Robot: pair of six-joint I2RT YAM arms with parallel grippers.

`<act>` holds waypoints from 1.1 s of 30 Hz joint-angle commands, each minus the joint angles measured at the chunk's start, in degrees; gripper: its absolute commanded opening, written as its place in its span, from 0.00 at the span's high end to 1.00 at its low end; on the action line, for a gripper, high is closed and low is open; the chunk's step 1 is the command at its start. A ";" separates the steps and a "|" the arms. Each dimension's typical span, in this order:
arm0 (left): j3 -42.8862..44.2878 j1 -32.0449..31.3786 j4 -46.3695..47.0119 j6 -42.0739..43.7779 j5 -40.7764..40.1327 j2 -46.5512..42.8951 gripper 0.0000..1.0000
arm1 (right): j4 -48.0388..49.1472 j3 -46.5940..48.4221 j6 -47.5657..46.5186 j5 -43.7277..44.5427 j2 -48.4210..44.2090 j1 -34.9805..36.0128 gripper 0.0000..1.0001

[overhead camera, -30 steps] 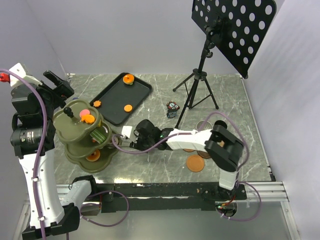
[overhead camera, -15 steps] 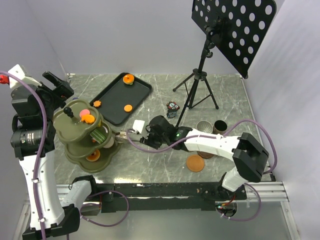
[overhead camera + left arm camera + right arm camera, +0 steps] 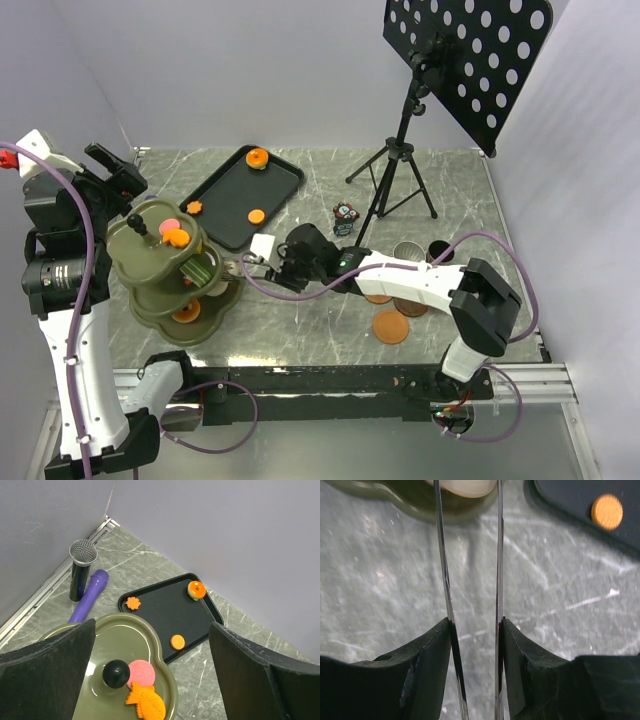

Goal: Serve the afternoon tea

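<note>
While pinching thin metal tongs (image 3: 498, 555) half-shut in right gripper (image 3: 475, 625), straddles pale white pastry (image 3: 467, 486) on olive-green tiered stand (image 3: 155, 322) with tong tips. Holds left gripper (image 3: 151, 645) spread wide, empty, above pink round biscuit (image 3: 141, 672) and orange fish-shaped biscuit (image 3: 147, 705).

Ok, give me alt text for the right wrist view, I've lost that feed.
The right gripper pinches thin metal tongs, whose two blades run up to either side of a pale pastry at the top edge, over the rim of the olive stand. An orange cookie lies on the black tray, upper right.
</note>
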 commanded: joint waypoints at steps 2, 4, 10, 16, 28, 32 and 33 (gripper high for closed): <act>1.11 0.37 1.71 0.38 -0.72 -0.24 0.00 | 5.07 4.98 0.06 -4.92 2.78 0.63 0.60; 1.11 0.37 1.71 0.38 -0.28 -0.06 0.00 | 5.07 6.56 0.24 -6.59 4.27 0.63 0.59; 1.19 0.37 1.71 0.91 0.60 0.55 0.00 | 3.14 11.04 0.94 -7.48 9.90 0.80 0.58; 0.58 0.37 1.88 0.91 1.39 0.47 0.00 | 2.17 11.76 1.21 -5.63 9.21 0.89 0.42; -0.30 0.37 1.88 0.03 1.30 -0.41 0.00 | 2.78 9.82 3.49 -4.05 3.85 0.80 0.36; -0.21 0.37 1.97 -0.06 0.95 -0.59 0.00 | 2.61 9.21 3.76 -3.96 2.53 0.80 0.35; -0.21 0.46 1.88 0.03 0.78 -0.50 0.00 | 2.70 9.03 3.84 -3.96 2.00 0.71 0.35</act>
